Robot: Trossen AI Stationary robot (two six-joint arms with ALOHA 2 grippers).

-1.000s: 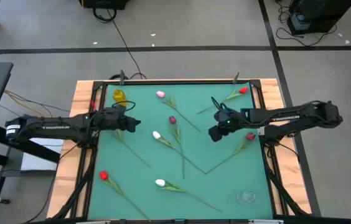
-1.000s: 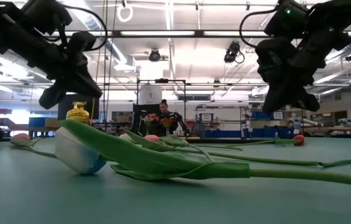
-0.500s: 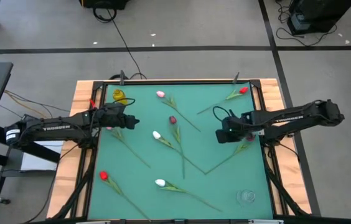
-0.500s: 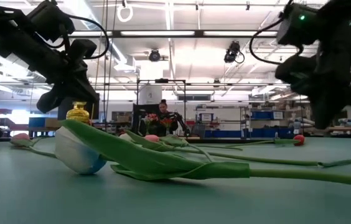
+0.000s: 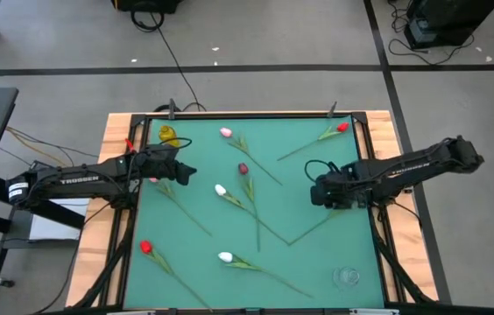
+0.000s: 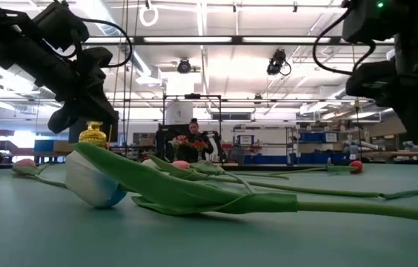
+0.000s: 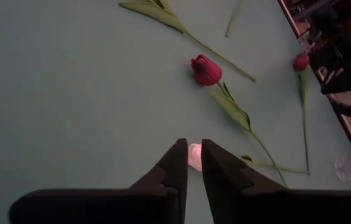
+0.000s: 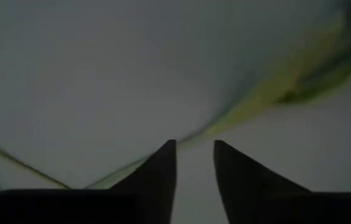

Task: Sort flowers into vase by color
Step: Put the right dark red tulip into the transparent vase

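Near edge of the green surface [image 5: 317,254]: a white tulip [image 6: 94,182] is lying right at the low camera, its leaves blocking most of the mat behind. A clear glass vase [image 5: 347,277] is sitting at the near right corner, hard to make out from above. A red tulip [image 5: 145,248] is lying near left.

Mid surface: left tool [image 7: 193,163] is hovering over the left side, fingers a narrow slit apart, holding nothing; a second white tulip head [image 7: 195,156] is showing partly hidden behind its tips, a maroon tulip [image 7: 206,70] beyond it. Right tool [image 8: 194,160] is hanging low over the right side, fingers slightly apart, nothing between them; a blurred green stem [image 8: 269,99] is running past its tips. The red head at that picture's corner is cut off. From above, the right arm is covering that flower.

Far edge: gold vase [image 5: 167,135] at far left corner, pink tulip [image 5: 226,132] beside centre, another red tulip [image 5: 342,128] far right. A person [image 6: 194,133] is sitting in the room behind, too small for detail.
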